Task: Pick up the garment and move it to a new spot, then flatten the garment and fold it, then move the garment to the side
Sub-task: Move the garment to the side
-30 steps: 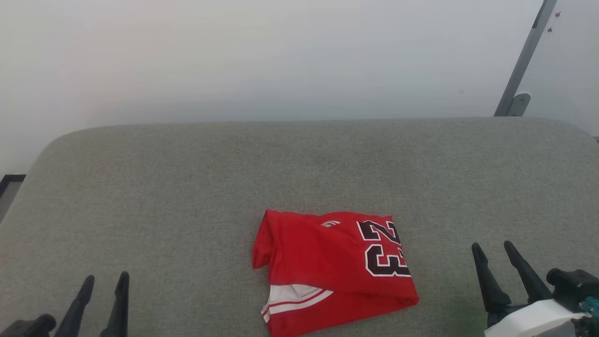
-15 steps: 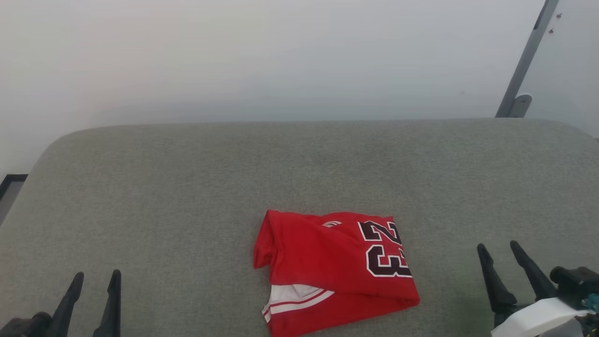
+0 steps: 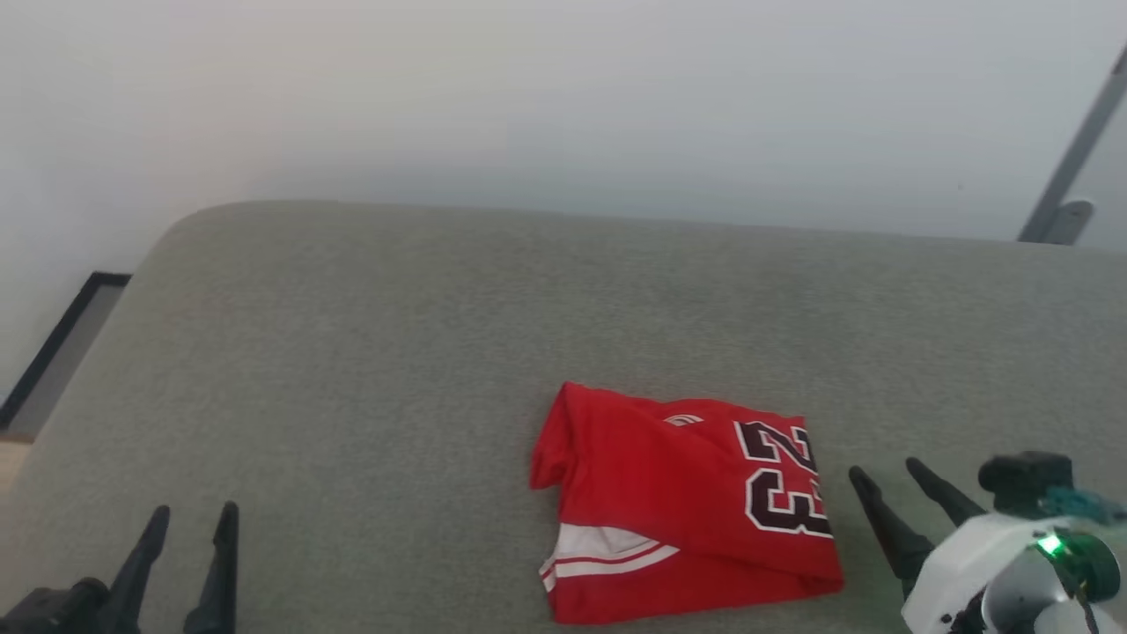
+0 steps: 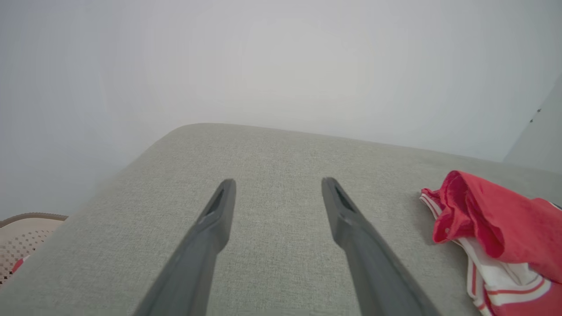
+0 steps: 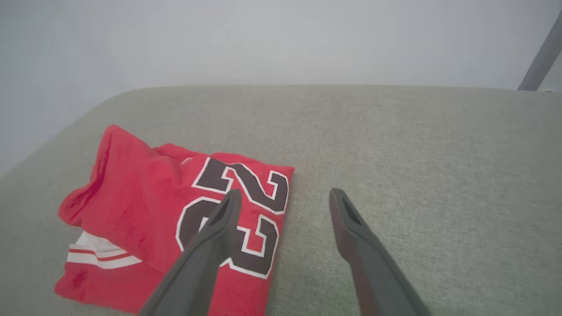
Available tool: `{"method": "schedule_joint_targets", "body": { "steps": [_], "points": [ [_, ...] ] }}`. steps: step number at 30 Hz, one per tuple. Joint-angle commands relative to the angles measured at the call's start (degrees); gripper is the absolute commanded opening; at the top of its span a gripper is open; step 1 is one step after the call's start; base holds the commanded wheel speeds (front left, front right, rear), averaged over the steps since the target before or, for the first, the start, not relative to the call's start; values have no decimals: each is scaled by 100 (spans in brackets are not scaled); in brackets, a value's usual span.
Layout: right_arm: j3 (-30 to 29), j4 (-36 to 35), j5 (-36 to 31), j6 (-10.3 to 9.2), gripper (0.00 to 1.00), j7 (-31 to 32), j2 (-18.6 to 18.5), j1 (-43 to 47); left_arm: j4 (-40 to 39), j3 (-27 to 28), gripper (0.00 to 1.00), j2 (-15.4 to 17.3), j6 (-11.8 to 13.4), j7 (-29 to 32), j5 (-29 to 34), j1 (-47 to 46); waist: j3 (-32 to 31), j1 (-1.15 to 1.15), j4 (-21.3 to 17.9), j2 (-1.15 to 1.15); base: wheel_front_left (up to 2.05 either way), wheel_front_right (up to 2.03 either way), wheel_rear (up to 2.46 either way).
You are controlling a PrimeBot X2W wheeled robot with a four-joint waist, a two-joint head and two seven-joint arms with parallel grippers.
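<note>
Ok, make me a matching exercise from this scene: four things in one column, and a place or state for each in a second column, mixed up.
Column one
1. garment
2. left gripper
3. right gripper
4. metal bar

Column two
A. open, just beside the shirt's numbered edge
B. leaning at the far right, by the wall
C. folded, lying with the "23" facing up
D. open, over bare grey cushion, well apart from the shirt

Pairs: 1-C, 2-D, 3-A, 4-B
</note>
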Motion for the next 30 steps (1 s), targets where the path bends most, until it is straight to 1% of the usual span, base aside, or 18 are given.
{"method": "schedule_joint_targets", "body": {
  "steps": [1, 6, 8, 14, 22, 25, 27, 28, 30],
  "points": [
    [68, 9, 65, -3, 100, 186, -50, -70, 20, -26, 100, 16, -22, -25, -63, -90, 42, 0, 122, 0, 0, 0, 0],
    [138, 30, 286, -4, 100, 1247, -257, -398, 68, -189, 100, 21, -17, -25, -132, -176, 232, 0, 366, 0, 0, 0, 0],
    [119, 27, 261, -4, 100, 1646, -361, -541, 89, -249, 100, 22, -16, -25, -175, -241, 322, 0, 454, 0, 0, 0, 0],
    [30, 78, 271, -4, 100, 2895, -420, -869, 138, -387, 100, 31, -17, -25, -335, -414, 579, 0, 659, 0, 0, 0, 0],
    [-183, 356, 67, -4, 100, 4517, -156, -1203, 205, -563, 100, 45, -17, -25, -497, -680, 924, 0, 835, 0, 0, 0, 0],
    [-289, 598, -11, -4, 100, 5004, 141, -1302, 235, -631, 100, 58, -17, -25, -554, -793, 1032, 0, 871, 0, 0, 0, 0],
    [-320, 747, -94, -4, 100, 5219, 305, -1354, 252, -698, 100, 55, -17, -25, -582, -872, 1079, 0, 905, 0, 0, 0, 0],
    [-320, 747, -94, -4, 100, 5219, 305, -1354, 252, -698, 100, 55, -17, -25, -582, -872, 1079, 0, 905, 0, 0, 0, 0],
    [-369, 804, -145, -3, 100, 5326, 481, -1402, 275, -756, 100, 59, -17, -25, -625, -953, 1108, 0, 934, 0, 0, 0, 0]
  ]
}}
